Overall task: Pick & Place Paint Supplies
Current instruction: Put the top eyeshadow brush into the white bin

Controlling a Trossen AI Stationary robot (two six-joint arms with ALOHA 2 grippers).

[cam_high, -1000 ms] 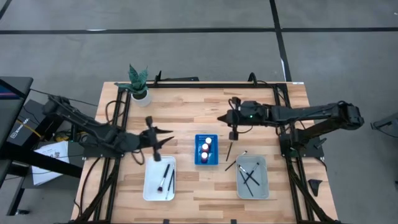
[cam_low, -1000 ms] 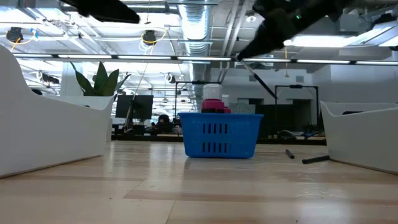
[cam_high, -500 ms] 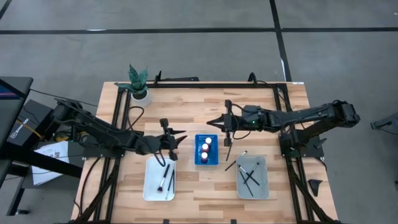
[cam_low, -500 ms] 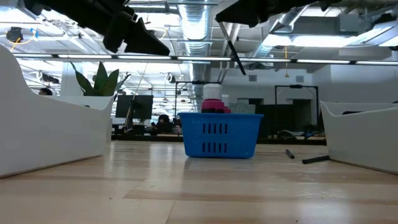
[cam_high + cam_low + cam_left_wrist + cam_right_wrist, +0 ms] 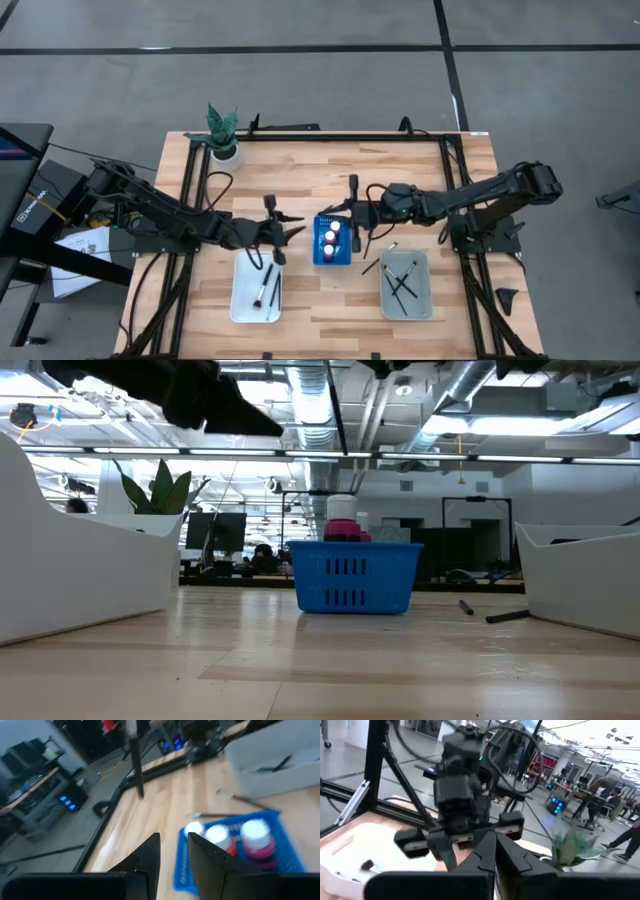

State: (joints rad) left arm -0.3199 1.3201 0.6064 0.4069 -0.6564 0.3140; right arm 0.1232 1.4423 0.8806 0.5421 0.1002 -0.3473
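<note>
- A thin brush [image 5: 352,212] is gripped in the clenched fingers of the right gripper [image 5: 352,208], above the blue rack [image 5: 332,241].
- The left gripper [image 5: 290,231], fingers partly open and empty, is held beside the rack.
- Red bottles [image 5: 331,237] are seated in the rack.

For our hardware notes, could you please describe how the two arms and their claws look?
Both arms are matte black, slender and jointed, with black cables looped at their bases. The left claw has two flat, angular black fingers. The right claw has similar dark wedge-shaped fingers; a small green light glows on that arm.

3 red bottles [image 5: 331,236] upright in rack; brushes [image 5: 402,283] in trays.
</note>
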